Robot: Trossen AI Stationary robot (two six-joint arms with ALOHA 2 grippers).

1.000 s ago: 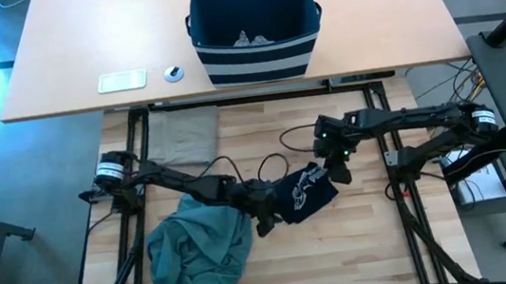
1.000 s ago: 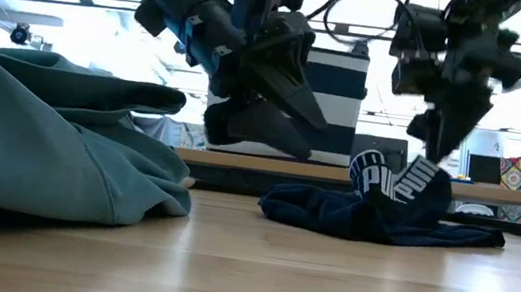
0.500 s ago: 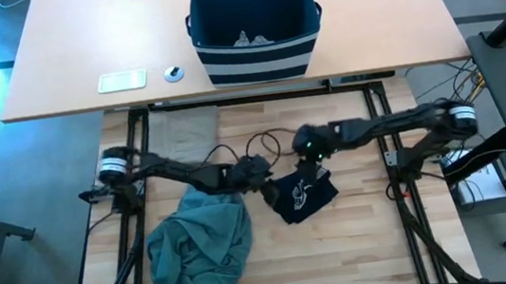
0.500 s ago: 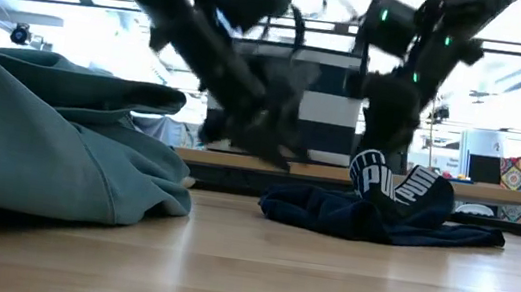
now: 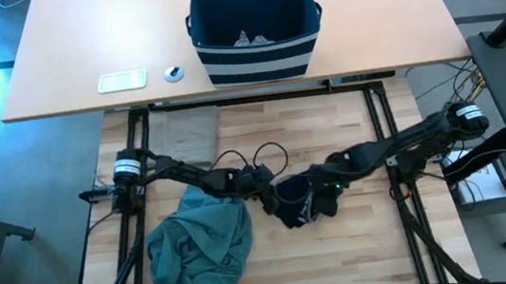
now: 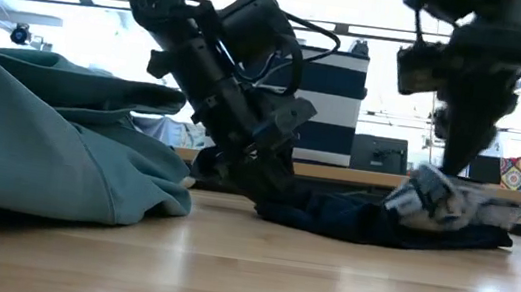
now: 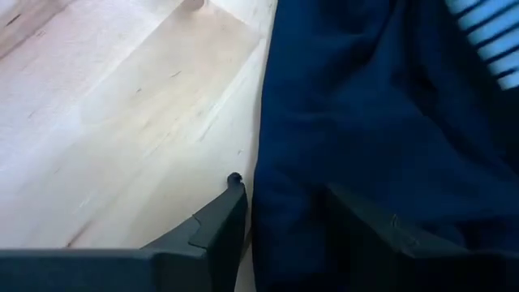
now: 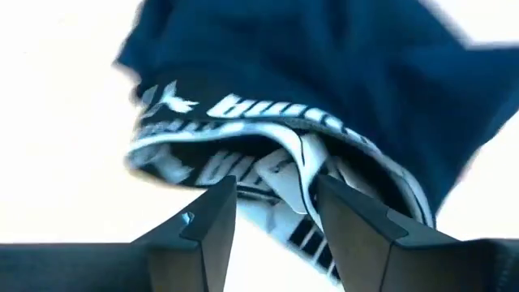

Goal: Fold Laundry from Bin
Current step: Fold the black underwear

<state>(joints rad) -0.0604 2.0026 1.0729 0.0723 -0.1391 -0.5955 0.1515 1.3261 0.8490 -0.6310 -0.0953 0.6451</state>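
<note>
Both grippers work the navy garment (image 5: 298, 201), on the near table in front of the bin (image 5: 254, 27). Left gripper (image 7: 280, 215) straddles one edge, right gripper (image 8: 272, 207) straddles the lettered waistband, probably to spread it; jaws parted, grip uncertain.

High view evenly lit, cyan glare at the upper-left corner. Low view strongly backlit by bright windows: arms near-silhouettes, right gripper (image 6: 463, 142) motion-blurred, foreground wooden table (image 6: 253, 276) soft. Right wrist view blown out to white around the navy garment (image 8: 324, 89), smeared by motion. Left wrist view sharp, soft light.
</note>
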